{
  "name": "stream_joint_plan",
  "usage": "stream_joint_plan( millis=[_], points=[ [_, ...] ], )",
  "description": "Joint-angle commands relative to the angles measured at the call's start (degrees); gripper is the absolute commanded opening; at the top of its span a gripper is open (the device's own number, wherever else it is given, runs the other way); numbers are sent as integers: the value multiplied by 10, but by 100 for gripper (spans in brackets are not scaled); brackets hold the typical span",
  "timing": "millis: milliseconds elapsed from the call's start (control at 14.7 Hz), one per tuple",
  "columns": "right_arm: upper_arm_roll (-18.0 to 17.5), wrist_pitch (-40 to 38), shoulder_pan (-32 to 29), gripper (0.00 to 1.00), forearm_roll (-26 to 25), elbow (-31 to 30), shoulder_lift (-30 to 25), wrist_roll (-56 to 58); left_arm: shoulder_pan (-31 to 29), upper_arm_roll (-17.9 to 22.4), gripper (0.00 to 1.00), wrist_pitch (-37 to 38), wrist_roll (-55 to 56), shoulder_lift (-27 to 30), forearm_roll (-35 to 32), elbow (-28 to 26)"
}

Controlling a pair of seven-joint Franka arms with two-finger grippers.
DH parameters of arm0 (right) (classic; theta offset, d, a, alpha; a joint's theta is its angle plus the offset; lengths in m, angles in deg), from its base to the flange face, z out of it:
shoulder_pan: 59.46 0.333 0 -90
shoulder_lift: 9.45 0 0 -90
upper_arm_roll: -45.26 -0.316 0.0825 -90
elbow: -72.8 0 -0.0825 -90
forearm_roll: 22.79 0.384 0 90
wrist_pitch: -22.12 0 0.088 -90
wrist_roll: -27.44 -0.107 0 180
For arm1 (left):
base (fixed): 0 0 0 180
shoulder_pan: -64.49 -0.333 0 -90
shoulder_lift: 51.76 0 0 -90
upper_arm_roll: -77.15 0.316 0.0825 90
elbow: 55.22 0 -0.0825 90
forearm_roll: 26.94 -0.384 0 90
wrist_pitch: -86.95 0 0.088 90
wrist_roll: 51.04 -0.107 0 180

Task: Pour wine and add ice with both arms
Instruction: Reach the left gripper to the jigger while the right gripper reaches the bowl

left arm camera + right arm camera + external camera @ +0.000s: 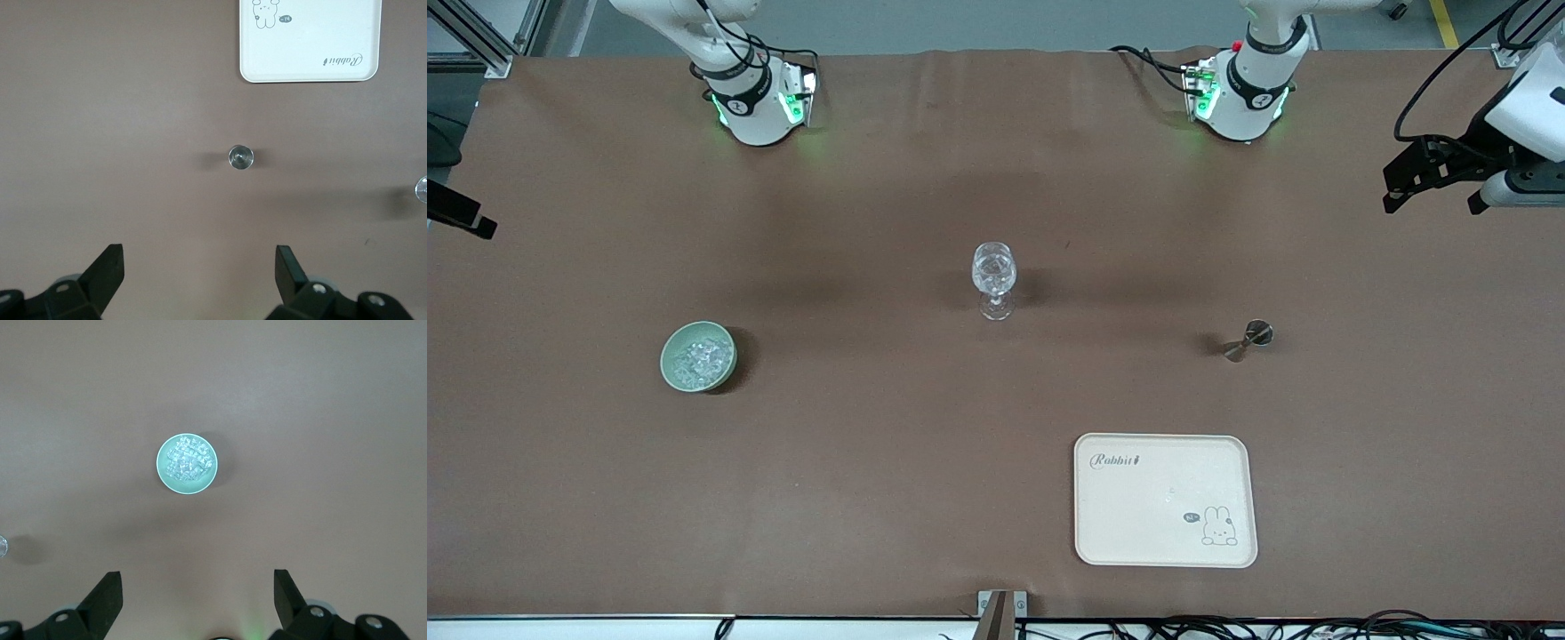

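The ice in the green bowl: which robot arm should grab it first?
The right arm, probably. Its open right gripper hangs high over the bowl of ice, which sits toward the right arm's end of the table. The open left gripper hangs over the little metal cup.

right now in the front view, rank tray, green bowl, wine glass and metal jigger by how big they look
1. tray, clearly largest
2. green bowl
3. wine glass, close to the bowl, so that order is unsure
4. metal jigger, smallest
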Motion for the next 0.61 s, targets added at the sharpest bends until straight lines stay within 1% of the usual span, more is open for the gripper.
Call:
stream_joint_plan(
  millis=[0,204,340,408,543],
  points=[
    [-2,-1,0,100,-8,-5,-7,6,0,-3,100,13,-3,-7,-9,16],
    [-2,-1,-1,100,-8,-5,-7,6,-1,-2,100,13,-6,-10,-3,17],
    [-2,-1,-1,100,-8,-5,-7,6,-3,3,100,13,-15,-23,-2,27],
    [-1,-1,-1,100,-8,-5,-7,6,-3,3,100,12,-26,-34,-6,30],
    [-1,-1,-1,100,-8,-5,-7,7,-2,3,100,11,-40,-75,-10,49]
  ],
)
